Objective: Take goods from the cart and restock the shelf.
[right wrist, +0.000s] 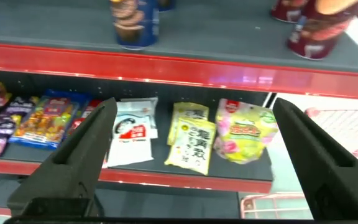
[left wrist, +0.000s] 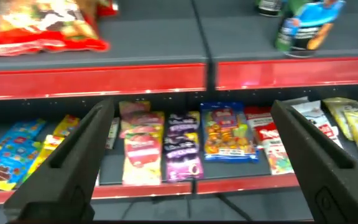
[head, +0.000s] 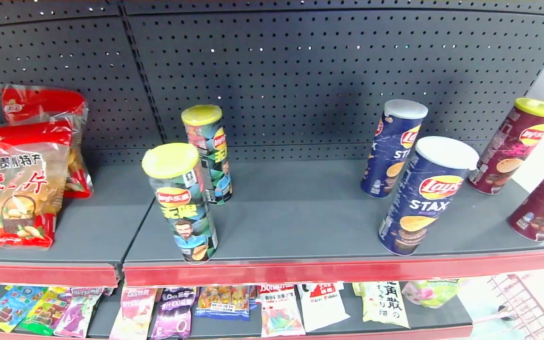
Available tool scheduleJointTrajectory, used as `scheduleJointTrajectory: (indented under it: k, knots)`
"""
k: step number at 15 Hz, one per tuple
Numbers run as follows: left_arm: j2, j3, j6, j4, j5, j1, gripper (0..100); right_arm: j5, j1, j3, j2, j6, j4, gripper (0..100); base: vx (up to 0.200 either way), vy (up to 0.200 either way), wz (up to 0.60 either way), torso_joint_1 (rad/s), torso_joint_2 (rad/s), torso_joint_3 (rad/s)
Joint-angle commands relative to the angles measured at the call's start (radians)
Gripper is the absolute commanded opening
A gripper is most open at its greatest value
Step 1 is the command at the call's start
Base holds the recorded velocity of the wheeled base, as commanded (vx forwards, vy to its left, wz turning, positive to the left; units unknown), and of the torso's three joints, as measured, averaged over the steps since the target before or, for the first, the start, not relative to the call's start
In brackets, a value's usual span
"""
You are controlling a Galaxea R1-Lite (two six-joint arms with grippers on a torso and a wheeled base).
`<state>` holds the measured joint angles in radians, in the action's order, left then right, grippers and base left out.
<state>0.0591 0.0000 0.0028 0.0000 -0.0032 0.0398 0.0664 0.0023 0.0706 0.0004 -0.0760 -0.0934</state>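
Left gripper (left wrist: 191, 106) wide open, empty | right gripper (right wrist: 194, 104) open, empty too | shelf (head: 300, 212) has a bare middle (room for more goods)

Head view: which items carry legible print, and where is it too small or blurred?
Front blue can: logo and large word, legible.
Front yellow-lidded can: logo and characters, legible.
Maroon can: logo legible, rest blurred.
Front red bag: large characters, legible.
Pale lower-shelf packet: characters legible; neighbours too small.
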Motion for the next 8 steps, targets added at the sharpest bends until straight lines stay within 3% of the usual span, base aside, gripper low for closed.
scheduleJointTrajectory:
  k: [1, 8]
  knots:
    - [0.004, 0.000, 0.000, 0.000, 0.000, 0.000, 100, 0.000, 0.001, 0.000, 0.000, -0.001, 0.000, 100, 0.000, -0.200, 0.00, 0.002, 0.00, 0.002]
    - [0.004, 0.000, 0.000, 0.000, 0.000, 0.000, 100, -0.002, 0.001, 0.000, 0.000, -0.001, 0.000, 100, 0.000, -0.200, 0.00, 0.004, 0.00, 0.004]
